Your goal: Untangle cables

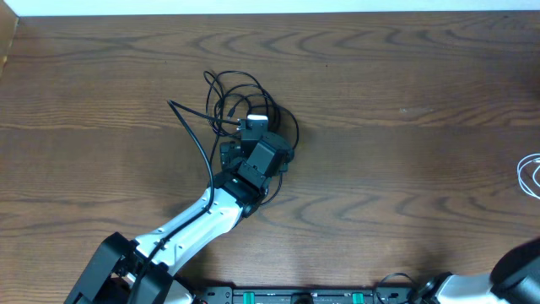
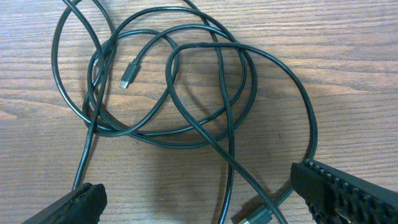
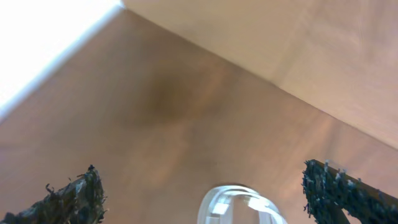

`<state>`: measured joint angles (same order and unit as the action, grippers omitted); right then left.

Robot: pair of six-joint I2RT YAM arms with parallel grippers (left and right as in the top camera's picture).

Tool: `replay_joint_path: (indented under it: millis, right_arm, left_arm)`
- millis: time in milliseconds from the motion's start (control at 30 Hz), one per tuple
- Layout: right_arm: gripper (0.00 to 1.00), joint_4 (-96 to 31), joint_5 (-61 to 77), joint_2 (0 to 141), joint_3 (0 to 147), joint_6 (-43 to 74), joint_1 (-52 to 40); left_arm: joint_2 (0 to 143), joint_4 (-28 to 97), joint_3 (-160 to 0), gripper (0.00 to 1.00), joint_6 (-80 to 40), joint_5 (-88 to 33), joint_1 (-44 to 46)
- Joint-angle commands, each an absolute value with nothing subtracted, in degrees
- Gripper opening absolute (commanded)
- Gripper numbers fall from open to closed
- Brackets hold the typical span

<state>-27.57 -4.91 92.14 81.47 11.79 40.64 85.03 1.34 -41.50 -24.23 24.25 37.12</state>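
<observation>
A tangle of thin black cables point(image 1: 240, 105) lies in loose, overlapping loops on the brown wood-grain table point(image 1: 405, 101), a little left of the table's middle. The left arm reaches in from the near left corner. The left gripper point(image 2: 196, 183) hangs right over the near side of the tangle, its fingers point(image 2: 348, 193) spread wide apart and clamped on nothing.

In the left wrist view the loops lie just ahead of the fingertips, and one black strand runs down between the two fingers. A small metal-tipped plug point(image 2: 127, 79) rests inside the loops, farther from the gripper. A second plug end point(image 2: 255, 218) shows at the bottom edge, between the fingers.

A thin white cable point(image 1: 525, 177) lies well apart from the tangle, at the table's right edge. The right gripper point(image 3: 202, 180) is also spread wide. A blurred white loop of that cable sits low between its fingers and appears to touch neither.
</observation>
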Motion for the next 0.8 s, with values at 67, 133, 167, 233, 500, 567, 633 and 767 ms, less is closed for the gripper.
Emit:
replay_joint_path:
  millis: [67,133,167,233,500,567,633,767]
  right_arm:
    - [0.99,-28.9,15.8,88.1,82.2,17.4,35.7]
    - [0.99,-30.1,20.9,88.2,82.0,17.3,32.9]
    - [0.99,-30.6,22.7,88.3,81.7,17.2,31.3]
    - [0.99,-31.8,23.7,88.7,81.1,17.1,27.8]
    - [0.99,-38.5,23.4,92.6,80.2,15.0,16.4]
    - [0.99,-40.6,23.2,93.4,80.2,15.0,15.2]
    - [0.99,-42.7,22.5,93.9,80.2,15.0,14.5]
    - [0.99,-45.5,21.1,94.0,80.2,15.0,14.2]
  left_arm:
    - [85.2,1.5,-41.5,1.00,-24.5,24.7,36.9]
    - [85.2,1.5,-41.5,1.00,-24.5,24.6,36.9]
    - [85.2,1.5,-41.5,1.00,-24.5,24.6,36.9]
    - [85.2,0.8,-41.5,1.00,-24.5,24.6,36.9]
    - [85.0,-2.3,-41.5,1.00,-26.4,25.2,35.7]
    - [85.0,-2.3,-41.5,1.00,-29.4,24.8,34.7]
    - [85.2,-3.3,-41.5,1.00,-31.6,24.8,33.8]
    - [87.8,-9.4,-41.5,1.00,-32.2,23.0,33.5]
